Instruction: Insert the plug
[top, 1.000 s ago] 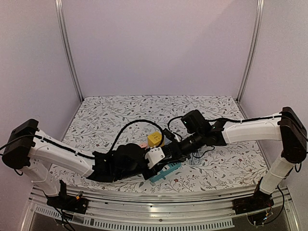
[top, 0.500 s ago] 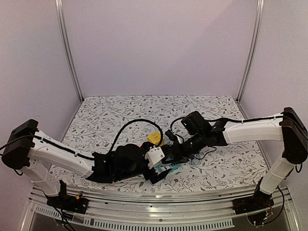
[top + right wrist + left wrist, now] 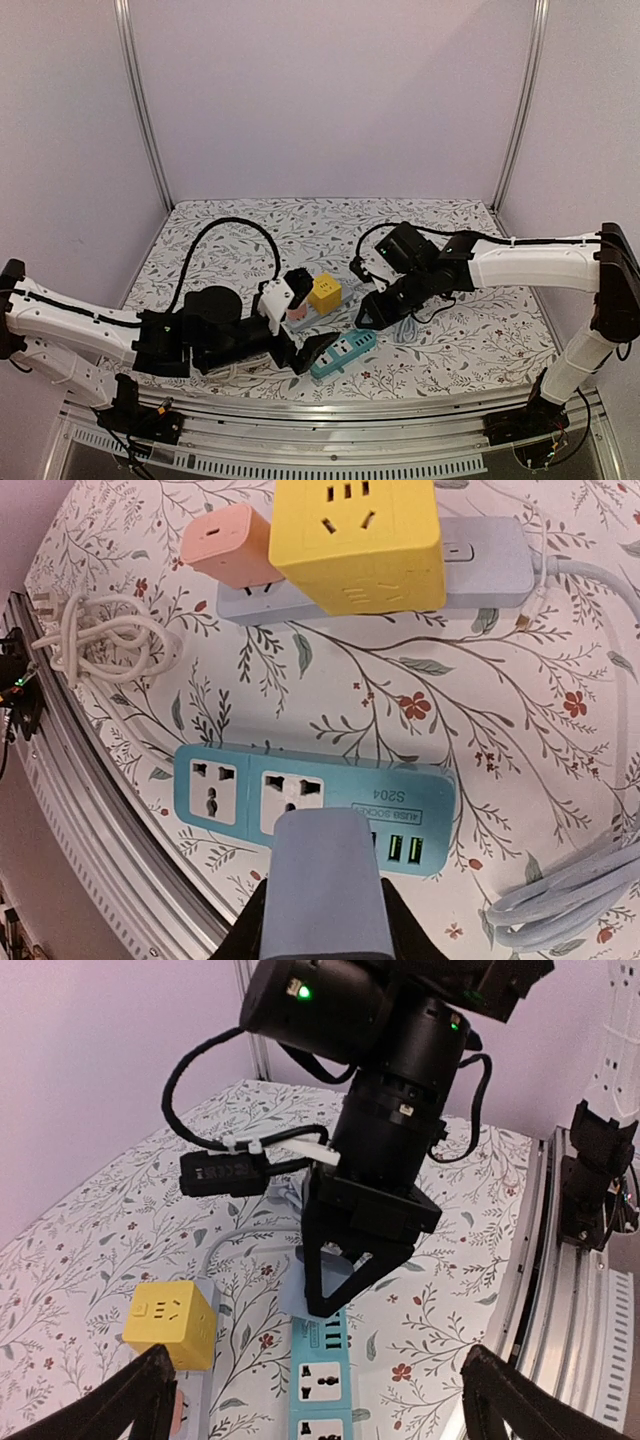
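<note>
Right gripper: clamped tight on grey-blue plug, jaws pressed against both flanks of its body. Prongs hidden under the body; type not readable.

Plug hanging over the near long edge of teal power strip, covering part of its label, USB ports peeking out at 3 o'clock. Two universal sockets on the strip both bare, at 10 to 11 o'clock from the plug. Touching the strip or floating just above it: cannot tell.

Left gripper: spread as wide as it goes, holding nothing. Left fingers flanking the strip's other end, apart from it.

Further out, right wrist view: yellow cube socket at 12 o'clock from the plug, seated on grey power strip. Pink adapter just beside the cube, at 11 o'clock. Coiled white cable at 10 o'clock, near the edge of the floral table.

Progress, as judged:
- Done: plug picked up and brought over the target strip.
- Left: slide toward 10 o'clock to line up over a bare socket, match prongs to slots, press down until seated.
- Insertion not yet made.
- Strip braced by neither arm, so likely to skate or tip under the push.
</note>
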Motion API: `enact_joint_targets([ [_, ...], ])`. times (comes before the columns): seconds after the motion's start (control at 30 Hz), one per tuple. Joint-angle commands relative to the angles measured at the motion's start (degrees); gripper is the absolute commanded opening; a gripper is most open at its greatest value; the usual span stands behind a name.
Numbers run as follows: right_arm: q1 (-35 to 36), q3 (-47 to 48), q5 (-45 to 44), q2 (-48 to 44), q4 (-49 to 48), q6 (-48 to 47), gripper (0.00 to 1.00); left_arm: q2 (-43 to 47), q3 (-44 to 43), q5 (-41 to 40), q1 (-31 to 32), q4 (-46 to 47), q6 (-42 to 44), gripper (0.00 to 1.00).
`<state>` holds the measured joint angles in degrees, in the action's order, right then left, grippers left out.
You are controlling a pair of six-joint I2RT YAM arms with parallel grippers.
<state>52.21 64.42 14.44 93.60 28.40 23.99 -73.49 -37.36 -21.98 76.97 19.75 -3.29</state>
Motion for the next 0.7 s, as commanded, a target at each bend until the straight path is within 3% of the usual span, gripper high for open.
enact_joint_targets([
  [0.0,3.25,1.47,-10.61,-2.36,5.36,-10.36,0.00,4.76,0.89,-3.60,1.23,-7.41,-7.46,0.99],
  [0.2,4.31,8.16,-18.41,-0.97,14.98,-20.26,0.00,15.03,0.92,-7.23,1.25,-18.02,-17.71,0.99],
  [0.33,4.32,12.56,-22.87,2.42,18.40,-22.87,0.00,22.88,1.23,-14.93,1.25,-28.10,-21.22,0.99],
  [0.53,4.68,15.39,-10.12,5.52,21.27,-33.01,0.00,32.50,4.60,-17.87,1.20,-31.64,-23.64,1.00],
  [0.67,4.98,18.23,-10.45,8.44,26.13,-36.39,0.00,33.22,3.90,-17.99,1.24,-33.32,-24.49,1.00],
])
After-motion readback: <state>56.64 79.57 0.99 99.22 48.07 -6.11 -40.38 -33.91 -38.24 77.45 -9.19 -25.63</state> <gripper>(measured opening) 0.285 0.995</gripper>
